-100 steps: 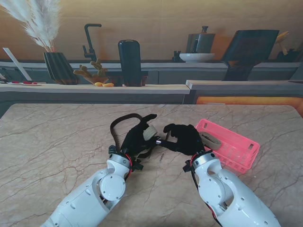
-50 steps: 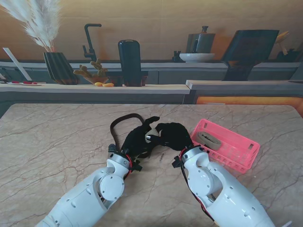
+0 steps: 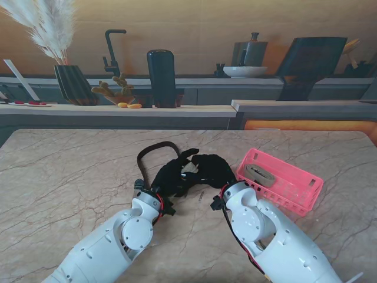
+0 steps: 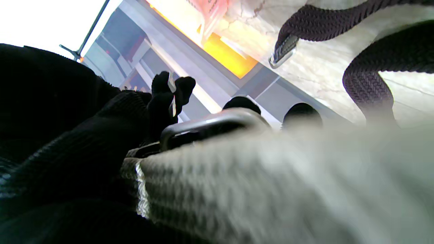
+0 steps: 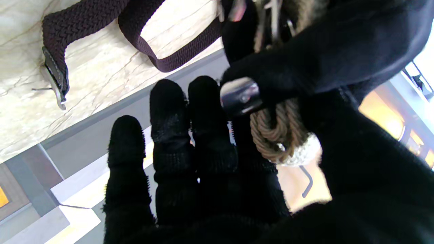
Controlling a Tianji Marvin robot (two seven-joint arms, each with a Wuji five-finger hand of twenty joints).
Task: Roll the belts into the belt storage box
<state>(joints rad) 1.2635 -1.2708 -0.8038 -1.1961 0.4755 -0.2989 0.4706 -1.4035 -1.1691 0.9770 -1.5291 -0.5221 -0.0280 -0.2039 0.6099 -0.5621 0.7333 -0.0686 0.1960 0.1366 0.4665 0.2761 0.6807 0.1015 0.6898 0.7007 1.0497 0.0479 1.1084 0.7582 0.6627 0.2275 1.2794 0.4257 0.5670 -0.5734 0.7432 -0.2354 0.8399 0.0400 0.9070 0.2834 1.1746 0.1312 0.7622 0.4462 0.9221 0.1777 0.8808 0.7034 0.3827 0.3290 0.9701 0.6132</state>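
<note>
My left hand (image 3: 169, 175) and right hand (image 3: 213, 167) meet at the middle of the table, both in black gloves. Between them is a beige woven belt (image 3: 189, 169), partly coiled. The left wrist view shows it close up (image 4: 254, 176) with its metal buckle (image 4: 210, 123) against my left fingers. In the right wrist view the coil (image 5: 281, 135) and buckle (image 5: 240, 96) sit beside my right fingers (image 5: 176, 135). A dark brown belt (image 3: 152, 151) lies looped on the table just beyond my left hand. The pink storage box (image 3: 300, 187) stands to the right and holds one rolled belt (image 3: 259, 174).
The dark belt's metal tip (image 4: 283, 54) rests on the marble. A small dark vein in the marble shows between my forearms. A counter with a vase, a tap and kitchenware runs along the far side of the table.
My right hand has moved left, away from the pink box, and closed in against my left hand. The beige belt is now mostly covered by both hands.
</note>
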